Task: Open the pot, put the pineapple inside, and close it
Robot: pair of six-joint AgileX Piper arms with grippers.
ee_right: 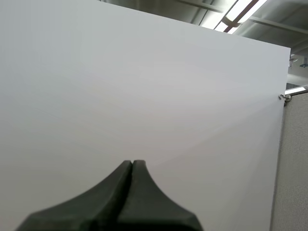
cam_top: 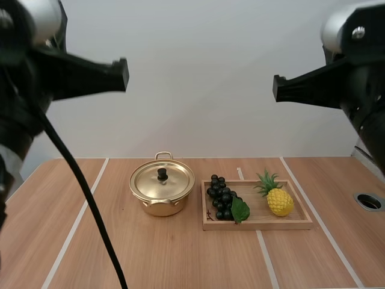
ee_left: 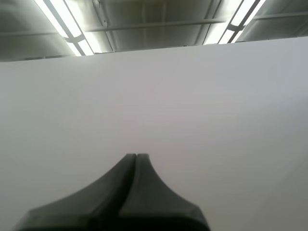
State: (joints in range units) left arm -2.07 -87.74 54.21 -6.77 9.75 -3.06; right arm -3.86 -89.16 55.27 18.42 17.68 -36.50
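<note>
Left claw (cam_top: 123, 73) and right claw (cam_top: 277, 89) hang clenched, empty, over the bench (cam_top: 180, 259); lid (cam_top: 175, 180) on the pot (cam_top: 161, 208), pineapple (cam_top: 279, 201) at right end of the wooden tray (cam_top: 258, 224).

Gold pot (cam_top: 160, 206) w/ black knob (cam_top: 162, 174), yellow pineapple (cam_top: 280, 202) (green leaves (cam_top: 266, 182)), dark grapes (cam_top: 220, 197), light wood tray (cam_top: 258, 225)

The left hand (cam_top: 123, 73) and the right hand (cam_top: 277, 88) are hovering raised and level, well apart, pointing forward and slightly up (each one's fingers (ee_left: 122, 192) are lying together as one dark wedge), gripping nothing.
</note>
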